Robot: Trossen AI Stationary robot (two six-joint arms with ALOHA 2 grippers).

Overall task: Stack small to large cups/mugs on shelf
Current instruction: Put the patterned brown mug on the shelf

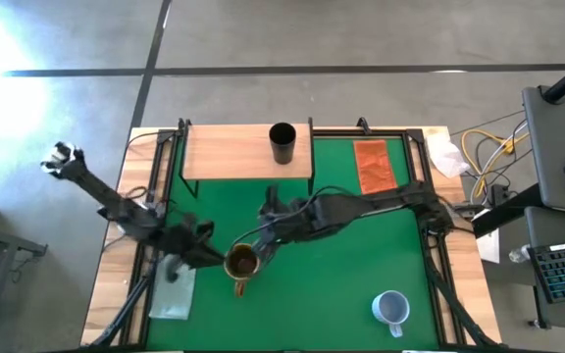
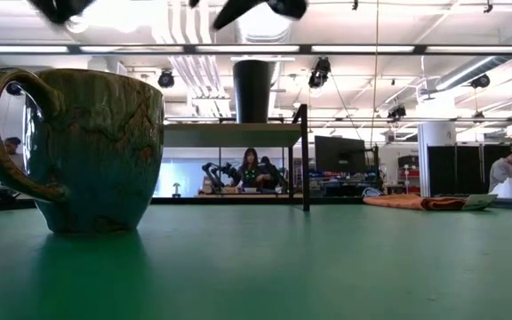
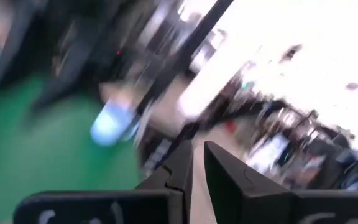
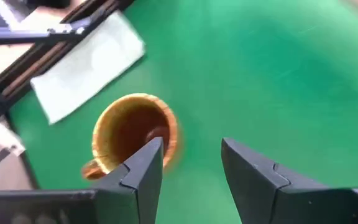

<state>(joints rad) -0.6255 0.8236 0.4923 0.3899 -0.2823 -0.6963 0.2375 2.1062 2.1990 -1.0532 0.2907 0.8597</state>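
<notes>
The brown-mustard mug (image 1: 240, 263) stands upright on the green mat near the left, handle toward the near edge; it also shows in the right wrist view (image 4: 132, 134) and the low view (image 2: 78, 151). My right gripper (image 1: 262, 241) (image 4: 191, 146) is open, just above and to the right of the mug. My left gripper (image 1: 207, 235) (image 3: 197, 155) is shut and empty, left of the mug. The black cup (image 1: 282, 143) stands on the wooden shelf (image 1: 233, 155) at the far edge. The pale blue-grey mug (image 1: 390, 308) stands at the near right.
An orange cloth (image 1: 373, 166) lies on the mat right of the shelf. A white cloth (image 1: 176, 291) lies at the near left, under the left arm. Black frame rails (image 1: 437, 265) run along the table's sides. Open green mat (image 1: 332, 284) lies between the two mugs.
</notes>
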